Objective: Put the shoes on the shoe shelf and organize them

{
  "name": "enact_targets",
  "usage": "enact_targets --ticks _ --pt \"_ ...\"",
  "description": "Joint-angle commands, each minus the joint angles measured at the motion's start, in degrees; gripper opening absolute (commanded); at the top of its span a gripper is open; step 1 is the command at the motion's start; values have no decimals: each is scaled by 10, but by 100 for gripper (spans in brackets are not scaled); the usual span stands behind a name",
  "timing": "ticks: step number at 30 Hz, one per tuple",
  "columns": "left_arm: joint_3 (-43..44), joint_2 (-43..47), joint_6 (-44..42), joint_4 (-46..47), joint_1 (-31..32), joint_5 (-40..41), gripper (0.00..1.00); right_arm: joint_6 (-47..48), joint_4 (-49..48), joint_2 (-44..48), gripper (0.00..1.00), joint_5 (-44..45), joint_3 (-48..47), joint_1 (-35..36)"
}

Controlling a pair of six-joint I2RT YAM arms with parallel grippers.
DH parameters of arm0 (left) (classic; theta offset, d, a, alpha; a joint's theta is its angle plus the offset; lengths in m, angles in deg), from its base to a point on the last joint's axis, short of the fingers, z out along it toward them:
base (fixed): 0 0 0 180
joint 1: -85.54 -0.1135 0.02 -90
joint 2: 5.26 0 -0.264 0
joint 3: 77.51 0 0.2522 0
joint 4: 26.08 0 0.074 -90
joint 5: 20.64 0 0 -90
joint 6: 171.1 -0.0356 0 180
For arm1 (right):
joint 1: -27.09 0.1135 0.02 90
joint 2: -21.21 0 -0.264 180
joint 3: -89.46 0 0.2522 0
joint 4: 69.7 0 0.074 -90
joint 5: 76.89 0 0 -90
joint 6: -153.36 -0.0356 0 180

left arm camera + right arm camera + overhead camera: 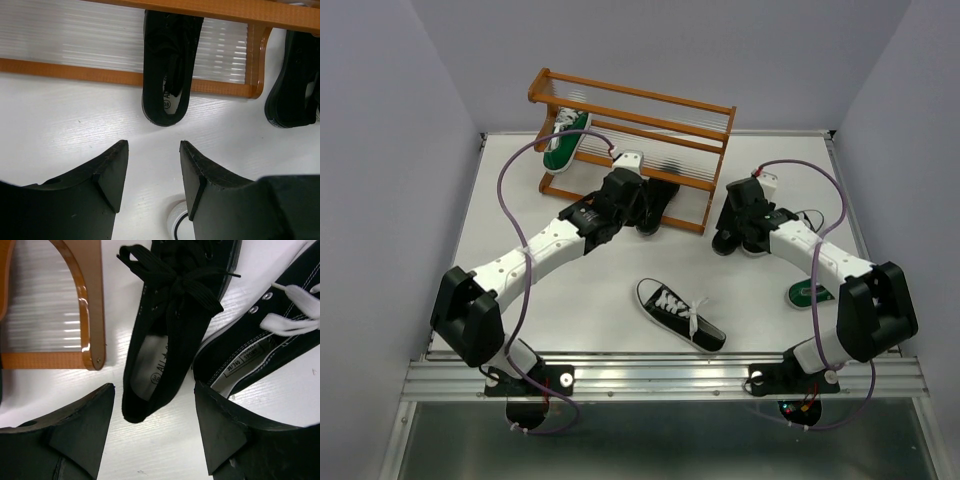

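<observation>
Just ahead of the left gripper [152, 147], whose jaws stand apart and empty, an all-black shoe [167, 65] lies toe-in on the shoe shelf [70, 70], its heel toward the jaws. Between the right gripper's [154, 387] parted jaws sits the heel of a second all-black shoe [165, 340], not clamped. A black sneaker [260, 350] lies just beyond one finger.

Six shoes [680, 313], one shoe shelf [536, 90]
</observation>
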Motion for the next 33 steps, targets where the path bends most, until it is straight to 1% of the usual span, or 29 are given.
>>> enact_targets --ticks 1,6,9,18,23,24,27,28,33 --pt "-9 31 5 -7 3 24 56 6 -35 3 70 11 -34 -1" --pt "-8 31 1 -10 3 34 56 2 -34 23 71 5 -22 -1" --pt "-8 30 -1 -10 3 35 56 1 -37 17 75 23 -24 -1" --pt "-15 36 -4 -13 3 49 56 17 -51 -77 77 59 -62 -1" --pt "-23 42 -3 -17 3 52 56 10 -64 -99 75 56 -57 -1" --pt "-24 43 -4 -17 3 54 56 10 -65 -101 74 54 -51 -1" --pt "-29 45 -3 -18 3 57 56 7 -73 -105 63 51 -39 -1" --pt "-29 45 -2 -18 3 57 56 8 -74 -105 63 52 -35 -1" --pt "-29 45 -2 -18 3 58 56 13 -89 -99 43 48 -15 -1"
